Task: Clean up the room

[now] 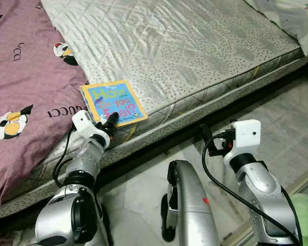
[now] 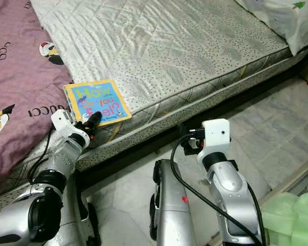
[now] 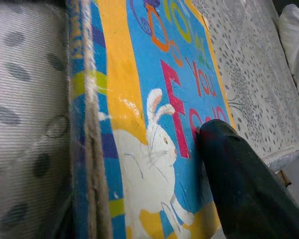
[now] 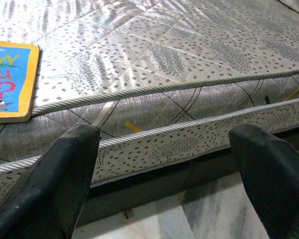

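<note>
Left gripper (image 1: 109, 124): at the near corner of the book, one black finger (image 3: 239, 184) lying on the cover over the red lettering; the other finger is hidden, so I cannot tell whether it has pinched the book yet.

Book (image 1: 113, 102): a children's board book, blue and yellow with a white rabbit on the cover, lying flat on the mattress (image 1: 185, 46) right at its near edge, just beside the purple blanket (image 1: 25, 87).

Handling: it looks thin, stiff and light (the glossy cover may be slippery), so my guess is a pinch across the near edge, one finger above and one slid beneath at the mattress piping, would hold better than pressing on the cover.

Risk: a push from above may only slide it further onto the bed.

Right gripper (image 4: 164, 164): spread wide with nothing between its fingers, higher than the mattress top, out in front of its side above the marble floor (image 1: 292, 118), well apart from the book.

Farther off: a pale pillow (image 1: 292, 18) at the far corner of the bed.
</note>
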Available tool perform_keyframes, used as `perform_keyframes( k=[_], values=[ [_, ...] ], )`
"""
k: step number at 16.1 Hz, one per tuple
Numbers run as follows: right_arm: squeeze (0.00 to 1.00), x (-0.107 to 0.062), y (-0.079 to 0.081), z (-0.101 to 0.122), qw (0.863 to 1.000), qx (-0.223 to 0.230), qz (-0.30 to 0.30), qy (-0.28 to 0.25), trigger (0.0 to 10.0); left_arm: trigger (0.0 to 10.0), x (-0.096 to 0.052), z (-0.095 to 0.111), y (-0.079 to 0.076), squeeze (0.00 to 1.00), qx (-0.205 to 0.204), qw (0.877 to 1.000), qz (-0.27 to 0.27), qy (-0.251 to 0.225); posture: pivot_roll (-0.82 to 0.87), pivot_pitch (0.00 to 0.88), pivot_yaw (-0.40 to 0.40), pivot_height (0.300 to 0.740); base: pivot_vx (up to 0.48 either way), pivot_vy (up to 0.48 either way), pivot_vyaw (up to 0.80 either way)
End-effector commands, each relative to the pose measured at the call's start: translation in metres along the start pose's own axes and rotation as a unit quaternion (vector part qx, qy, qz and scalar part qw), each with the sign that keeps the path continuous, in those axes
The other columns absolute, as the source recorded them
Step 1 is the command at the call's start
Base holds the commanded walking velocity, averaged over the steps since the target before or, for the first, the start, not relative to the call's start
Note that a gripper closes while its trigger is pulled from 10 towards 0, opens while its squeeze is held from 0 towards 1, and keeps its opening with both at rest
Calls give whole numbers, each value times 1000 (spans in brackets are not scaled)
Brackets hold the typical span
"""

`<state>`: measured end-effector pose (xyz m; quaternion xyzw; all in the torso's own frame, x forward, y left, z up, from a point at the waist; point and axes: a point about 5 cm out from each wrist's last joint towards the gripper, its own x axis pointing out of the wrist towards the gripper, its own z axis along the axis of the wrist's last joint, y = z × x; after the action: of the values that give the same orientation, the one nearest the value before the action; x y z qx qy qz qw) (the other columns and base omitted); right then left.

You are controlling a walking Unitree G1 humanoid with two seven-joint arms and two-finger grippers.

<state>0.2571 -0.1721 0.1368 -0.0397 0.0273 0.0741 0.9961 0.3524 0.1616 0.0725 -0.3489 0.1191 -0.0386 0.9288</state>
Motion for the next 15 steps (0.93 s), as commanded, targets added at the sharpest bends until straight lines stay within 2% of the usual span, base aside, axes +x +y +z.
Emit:
perform_keyframes(
  k=[1, 5, 6, 7, 8, 9, 10, 14, 15],
  values=[
    [0, 0, -3, -2, 1000, -1, -8, 1, 10000, 10000, -4, -2, 8, 1000, 0, 1000, 9, 6, -190, 178, -74, 513, 0, 0, 0],
    [0, 2, -2, -1, 1000, -1, -10, -4, 10000, 10000, -5, 2, 13, 1000, 13, 1000, 22, 8, -190, 169, -66, 513, 0, 0, 0],
    [0, 2, -3, -1, 1000, -1, -11, -5, 10000, 10000, -6, 3, 15, 290, 18, 1000, 23, 9, -188, 168, -64, 513, 0, 0, 0],
    [0, 2, -3, -1, 1000, -1, -12, -5, 10000, 10000, -7, 3, 17, 0, 22, 999, 27, 14, -188, 168, -63, 513, 0, 0, 0],
    [0, 2, -2, -1, 1000, -1, -12, -6, 10000, 10000, -7, 9, 22, 0, 20, 999, 32, 11, -191, 169, -62, 513, 0, 0, 0],
    [0, 2, -2, -1, 1000, -1, -12, -6, 10000, 8941, -7, 10, 23, 0, 20, 999, 36, 14, -191, 169, -62, 513, 0, 0, 0],
    [0, 3, -2, -2, 1000, -1, -13, -6, 10000, 0, -6, 10, 22, 0, 21, 999, 26, 20, -190, 165, -65, 513, 0, 0, 0],
    [0, 6, 0, 1, 1000, 6, -9, -13, 10000, 0, -5, 10, 20, 0, 22, 999, 16, 37, -190, 161, -63, 513, 0, 0, 0],
    [0, 6, 6, 2, 999, 24, 17, -15, 10000, 0, -4, 9, 20, 0, 20, 999, 14, 45, -191, 161, -62, 513, 0, 0, 0]
  ],
)
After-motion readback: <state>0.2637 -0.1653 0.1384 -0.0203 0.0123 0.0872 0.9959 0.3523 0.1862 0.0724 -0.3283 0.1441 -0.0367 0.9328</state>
